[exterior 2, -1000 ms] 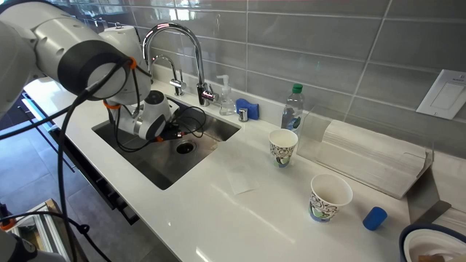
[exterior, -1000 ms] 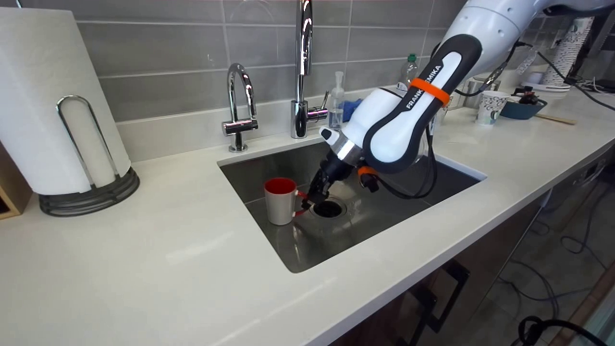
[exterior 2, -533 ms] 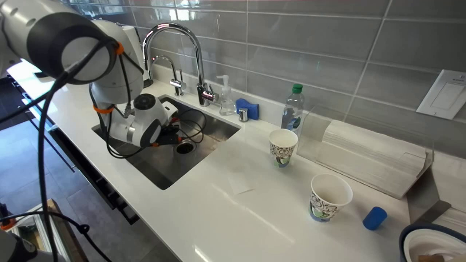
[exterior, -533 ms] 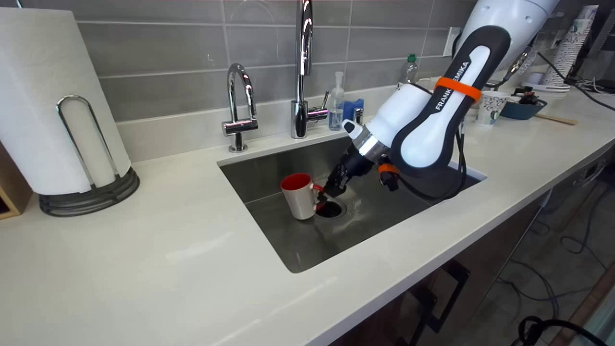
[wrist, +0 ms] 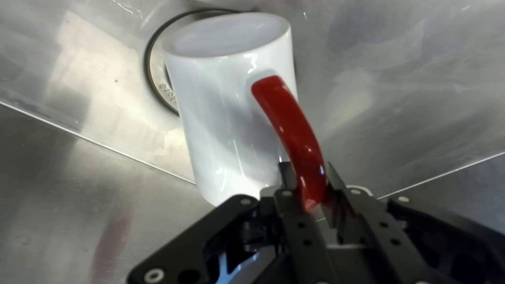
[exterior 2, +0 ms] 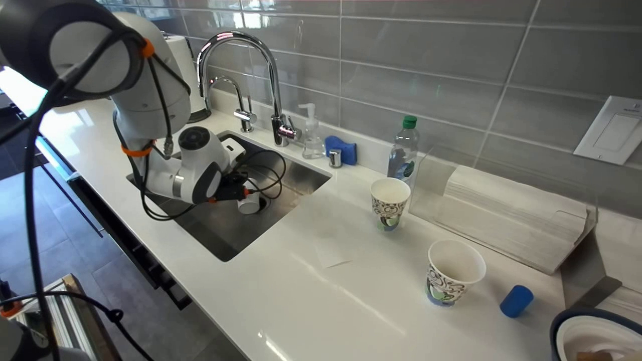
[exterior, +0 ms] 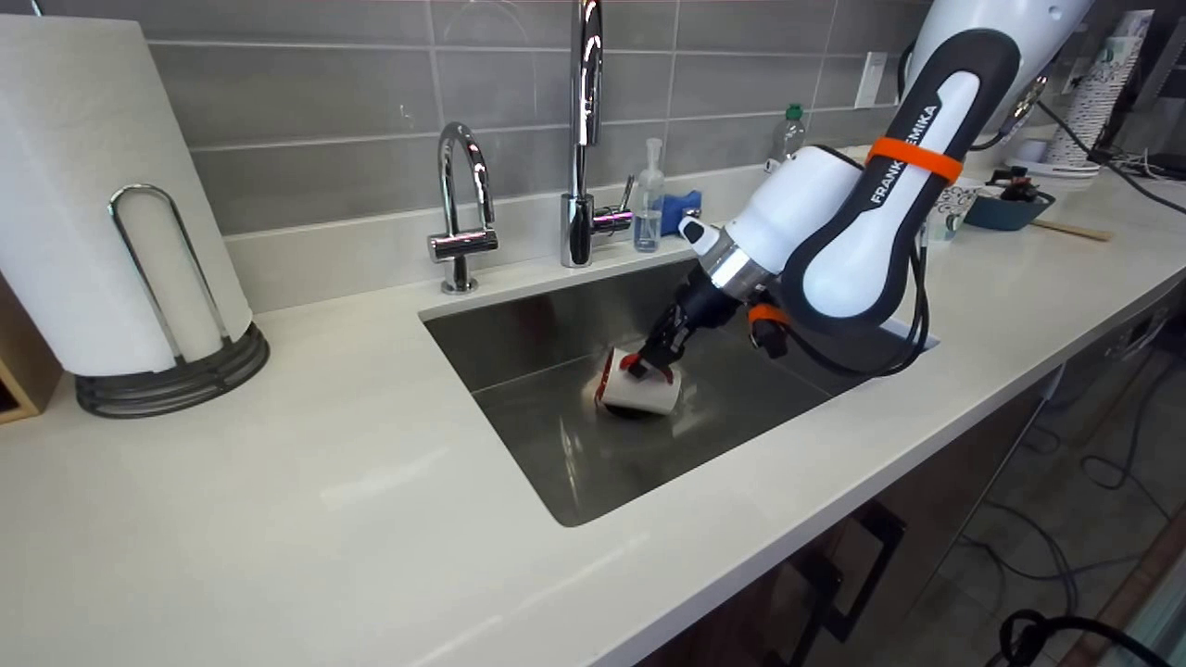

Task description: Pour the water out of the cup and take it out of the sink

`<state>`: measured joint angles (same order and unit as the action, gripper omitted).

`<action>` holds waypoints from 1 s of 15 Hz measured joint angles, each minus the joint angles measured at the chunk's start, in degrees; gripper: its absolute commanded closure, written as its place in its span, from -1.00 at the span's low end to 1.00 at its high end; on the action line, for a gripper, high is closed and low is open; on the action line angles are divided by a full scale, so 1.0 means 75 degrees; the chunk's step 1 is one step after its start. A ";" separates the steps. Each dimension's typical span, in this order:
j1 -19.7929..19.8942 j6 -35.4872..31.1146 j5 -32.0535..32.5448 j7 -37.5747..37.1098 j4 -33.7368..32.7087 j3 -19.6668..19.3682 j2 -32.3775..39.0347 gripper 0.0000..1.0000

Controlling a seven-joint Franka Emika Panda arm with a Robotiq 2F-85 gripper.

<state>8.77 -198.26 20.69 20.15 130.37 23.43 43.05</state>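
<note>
Gripping the red handle of the white cup, the tool holds it tipped on its side down inside the steel sink, right by the round drain, which it partly hides; whether it touches the bottom I can't tell. Its red rim faces the end of the sink nearer the paper towel roll, which stands on the white surface. Behind the sink I see a tall chrome faucet, with a clear pump bottle just beside it.
</note>
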 measured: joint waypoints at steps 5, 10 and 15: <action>0.0003 0.0001 0.0108 -0.0226 0.0000 -0.0021 0.0001 0.90; 0.0002 0.0001 0.0143 -0.0235 0.0000 -0.0026 0.0000 0.90; 0.0008 0.0001 0.0151 -0.0277 0.0041 -0.0029 -0.0045 0.90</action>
<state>8.83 -198.25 21.83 18.07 130.68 23.21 42.71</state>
